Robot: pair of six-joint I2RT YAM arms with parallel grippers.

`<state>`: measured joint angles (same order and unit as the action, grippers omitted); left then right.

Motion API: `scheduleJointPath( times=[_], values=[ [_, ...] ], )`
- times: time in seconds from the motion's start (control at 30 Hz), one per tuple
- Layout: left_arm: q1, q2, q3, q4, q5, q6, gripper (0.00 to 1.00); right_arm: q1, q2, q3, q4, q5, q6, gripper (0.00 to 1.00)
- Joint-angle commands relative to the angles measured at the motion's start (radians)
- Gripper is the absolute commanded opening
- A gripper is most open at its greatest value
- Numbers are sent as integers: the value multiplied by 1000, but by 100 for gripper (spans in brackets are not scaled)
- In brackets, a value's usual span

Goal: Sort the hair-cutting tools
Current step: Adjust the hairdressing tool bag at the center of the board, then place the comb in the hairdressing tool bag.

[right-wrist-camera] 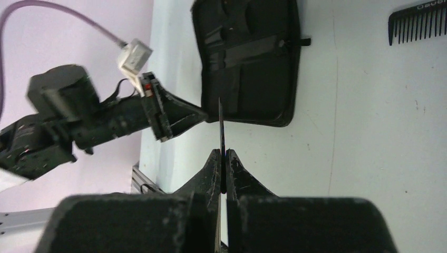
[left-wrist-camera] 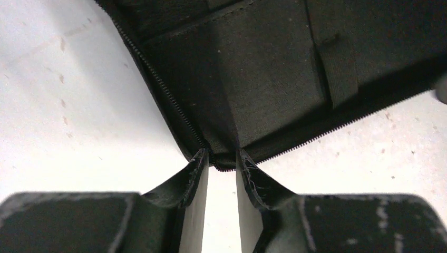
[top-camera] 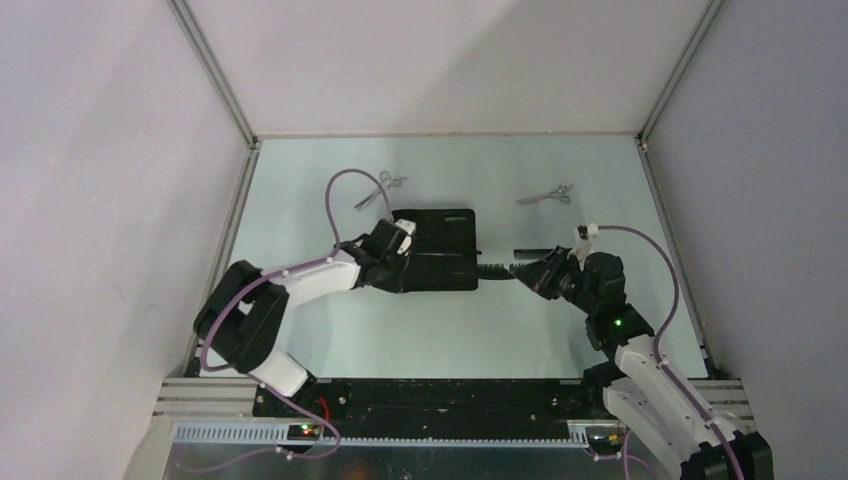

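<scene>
A black zip case (top-camera: 440,250) lies open in the middle of the table. My left gripper (top-camera: 400,272) is at its near-left corner. In the left wrist view its jaws (left-wrist-camera: 222,158) stand a little apart, with the zip corner of the case (left-wrist-camera: 263,79) between the tips. My right gripper (top-camera: 527,274) is shut on a black comb (top-camera: 497,269), seen edge-on in the right wrist view (right-wrist-camera: 222,121) and pointing at the case (right-wrist-camera: 248,63). A second black comb (top-camera: 531,253) lies flat beside it and also shows in the right wrist view (right-wrist-camera: 416,21). Two silver scissors (top-camera: 380,188) (top-camera: 547,194) lie at the back.
Metal frame rails run along the table's left and right edges, with grey walls behind them. Purple cables loop over both arms. The left arm (right-wrist-camera: 79,116) shows low beside the case in the right wrist view.
</scene>
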<state>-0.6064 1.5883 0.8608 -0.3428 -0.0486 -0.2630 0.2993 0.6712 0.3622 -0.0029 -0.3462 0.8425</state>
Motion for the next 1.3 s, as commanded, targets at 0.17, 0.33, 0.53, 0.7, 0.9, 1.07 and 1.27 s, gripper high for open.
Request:
scheduleJointPath(
  times=[0.17, 0.33, 0.53, 0.7, 0.9, 1.07, 1.27],
  values=[
    [-38, -101, -109, -24, -22, -115, 31, -41, 226, -19, 286, -111, -102, 0],
    [-35, -122, -116, -14, -14, -133, 34, -74, 309, -16, 280, -132, -149, 0],
    [7, -251, -133, 37, -15, -195, 45, -96, 394, -16, 250, -178, -197, 0],
    [112, -290, -145, 72, 7, -207, 52, -112, 462, -6, 243, -228, -232, 0],
    [131, -188, -132, 102, 77, -177, 47, -108, 535, 18, 267, -278, -270, 0],
    [129, -119, -137, 125, 111, -181, 41, -76, 607, 51, 305, -280, -271, 0],
    [124, -110, -162, 163, 138, -229, 18, -22, 692, 66, 397, -254, -168, 0]
  ],
)
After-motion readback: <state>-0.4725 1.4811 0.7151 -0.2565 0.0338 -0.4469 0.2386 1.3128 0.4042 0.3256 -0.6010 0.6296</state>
